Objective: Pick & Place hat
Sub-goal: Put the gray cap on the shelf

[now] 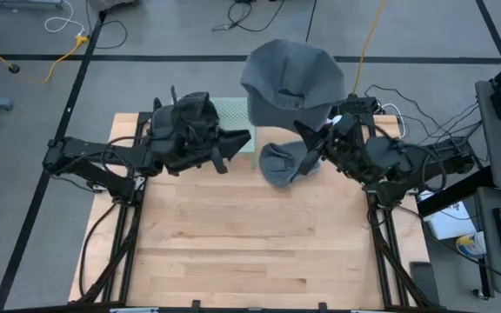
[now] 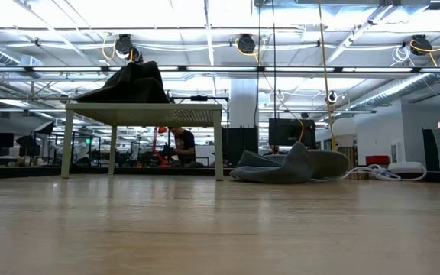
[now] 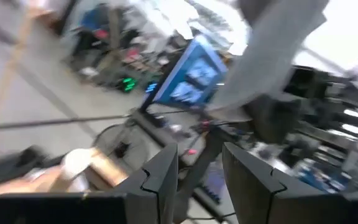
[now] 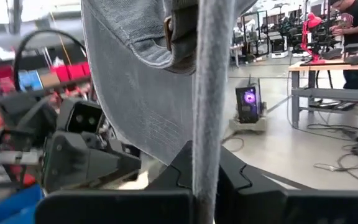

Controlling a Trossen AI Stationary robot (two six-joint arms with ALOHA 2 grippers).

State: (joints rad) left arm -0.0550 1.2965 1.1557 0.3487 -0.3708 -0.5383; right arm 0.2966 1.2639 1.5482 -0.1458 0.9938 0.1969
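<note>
A large grey hat (image 1: 290, 78) hangs high above the table's far side, and my right gripper (image 1: 313, 130) is shut on it. In the right wrist view its cloth (image 4: 142, 81) fills the upper picture, with a strap buckle (image 4: 167, 32). A second grey hat (image 1: 278, 163) lies crumpled on the wooden table (image 1: 233, 243); it also shows in the low view (image 2: 281, 166). My left gripper (image 1: 237, 139) stands open left of both hats, over the edge of a pale green stand (image 1: 231, 113). Nothing is between its fingers (image 3: 160, 174). My right gripper pinches a narrow, edge-on band of the hat's cloth (image 4: 204, 149) between its two fingers, close to the strap buckle. The fingers come roughly level from the table's right side. The hat is lifted clear of the table, and its crown spreads out beyond the fingers.
The pale green stand (image 2: 143, 114) has white legs and stands at the far left of the middle, with a dark heap (image 2: 128, 84) on top. Cables (image 2: 380, 174) lie at the far right. A person (image 2: 180, 145) stands in the room behind. The near half of the table is bare wood.
</note>
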